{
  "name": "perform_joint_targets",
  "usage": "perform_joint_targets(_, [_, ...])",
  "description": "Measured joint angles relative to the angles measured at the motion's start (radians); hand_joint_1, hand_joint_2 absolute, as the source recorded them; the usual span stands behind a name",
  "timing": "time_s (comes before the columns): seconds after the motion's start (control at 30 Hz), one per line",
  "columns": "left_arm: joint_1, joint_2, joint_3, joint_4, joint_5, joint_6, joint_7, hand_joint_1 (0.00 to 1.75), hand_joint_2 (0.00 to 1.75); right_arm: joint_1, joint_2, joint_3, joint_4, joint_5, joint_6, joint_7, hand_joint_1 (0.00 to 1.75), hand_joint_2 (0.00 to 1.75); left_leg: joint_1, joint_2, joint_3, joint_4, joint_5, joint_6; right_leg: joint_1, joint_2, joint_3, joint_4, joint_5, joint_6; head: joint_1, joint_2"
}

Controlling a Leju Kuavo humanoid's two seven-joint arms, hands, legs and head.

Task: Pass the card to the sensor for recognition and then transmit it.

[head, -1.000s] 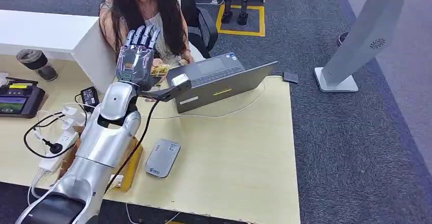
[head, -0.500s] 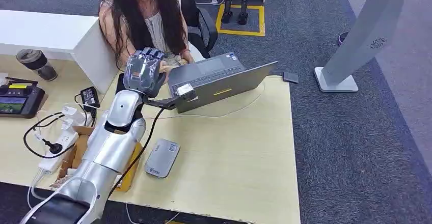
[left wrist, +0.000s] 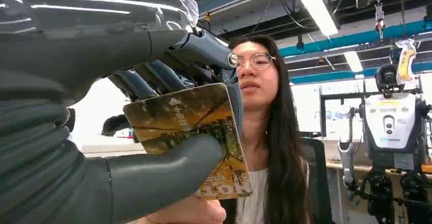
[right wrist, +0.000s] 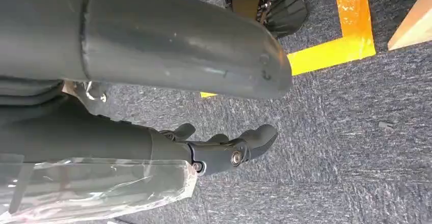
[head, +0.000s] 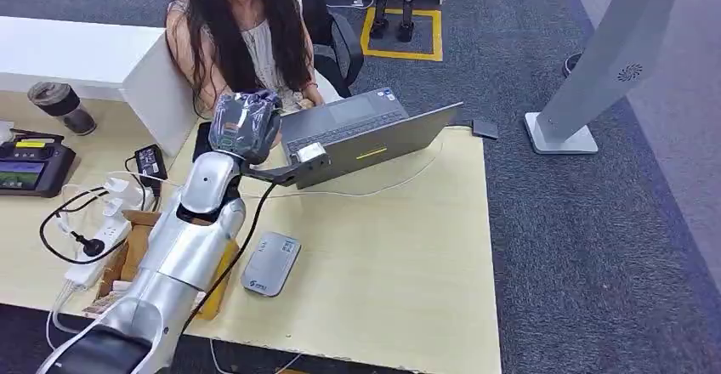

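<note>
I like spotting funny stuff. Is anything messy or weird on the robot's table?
A little. Near the wooden table's left edge, white cables and a black plug lie tangled around a white power strip. The robot's left hand wears a crinkly clear plastic cover while holding a yellow picture card. Nothing looks spilled or broken.

The card [left wrist: 196, 132] is a yellow-brown one with a leafy, autumn-looking print, a small white triangle and some white text near one edge, big pale letters at the other. It's pinched between the left hand's [left wrist: 102, 127] thumb and dark fingers [left wrist: 204, 48] — face toward the wrist camera, tilted.

The sensor [head: 270, 263] is a flat grey pad — lying on the near part of the yellow table, just right of the left arm.
</note>
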Motion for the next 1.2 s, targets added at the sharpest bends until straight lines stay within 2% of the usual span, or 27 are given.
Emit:
perform_joint_targets(0.27, [0.0, -0.009, 0.0, 0.003, 0.008, 0.002, -0.001, 1.75, 1.75, -0.001, 0.0, 0.006, 0.0, 0.003, 0.0, 0.001, 0.0, 0.0, 0.0, 0.0, 0.0, 0.0, 0.0, 0.0, 0.0, 0.0, 0.0, 0.0, 0.0, 0.0, 0.0, 0.0])
perform_joint_targets(0.4, [0.005, -0.024, -0.006, 0.002, 0.012, 0.03, 0.0, 1.75, 1.75, -0.001, 0.0, 0.008, 0.0, -0.002, 0.0, -0.001, 0.0, 0.0, 0.0, 0.0, 0.0, 0.0, 0.0, 0.0, 0.0, 0.0, 0.0, 0.0, 0.0, 0.0, 0.0, 0.0])
perform_joint_targets(0.57, [0.043, -0.029, -0.018, -0.045, 0.029, 0.047, -0.009, 1.75, 1.75, 0.001, 0.0, 0.008, 0.0, -0.005, 0.0, -0.004, 0.0, 0.0, 0.0, 0.0, 0.0, 0.0, 0.0, 0.0, 0.0, 0.0, 0.0, 0.0, 0.0, 0.0, 0.0, 0.0])
perform_joint_targets(1.03, [0.204, -0.014, -0.083, -0.32, 0.054, -0.01, -0.034, 1.75, 1.75, 0.018, -0.008, 0.007, 0.0, -0.049, 0.0, -0.018, 0.0, 0.0, 0.0, 0.0, -0.001, 0.0, 0.0, 0.0, 0.0, 0.0, -0.001, 0.0, 0.0, 0.0, 0.0, 0.0])
perform_joint_targets(1.2, [0.265, -0.003, -0.121, -0.416, 0.052, -0.012, -0.039, 1.75, 1.75, 0.026, -0.01, 0.005, 0.0, -0.058, 0.0, -0.024, 0.0, 0.0, 0.0, 0.0, -0.001, 0.0, 0.0, 0.0, 0.0, 0.0, -0.001, -0.001, 0.0, 0.0, 0.0, 0.0])
